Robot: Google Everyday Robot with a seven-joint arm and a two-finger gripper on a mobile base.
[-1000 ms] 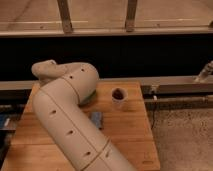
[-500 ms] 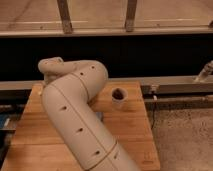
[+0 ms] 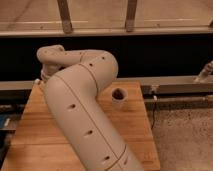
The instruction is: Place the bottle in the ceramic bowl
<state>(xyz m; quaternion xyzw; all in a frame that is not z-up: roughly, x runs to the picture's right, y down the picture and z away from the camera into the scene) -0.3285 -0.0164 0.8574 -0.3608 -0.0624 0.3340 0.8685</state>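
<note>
A white cup with a dark inside stands upright on the wooden tabletop, near its far right edge. The gripper is hidden behind the arm, at the far left of the tabletop.

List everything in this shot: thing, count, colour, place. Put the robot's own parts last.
wooden table: one, light brown planks, centre and lower frame.
white cup: one, white with dark inside, upright on the table right of the arm.
rail: one, grey metal, running behind the table's far edge.
window posts: two, grey, top of frame.
floor: speckled grey, right of the table.
bottle: not visible; possibly hidden behind the arm.
ceramic bowl: not visible; possibly hidden behind the arm.
arm: one, beige with small dark holes, rising from the bottom edge and bending left across the table.
gripper: hidden beyond the wrist at the table's far left; its state cannot be seen.
</note>
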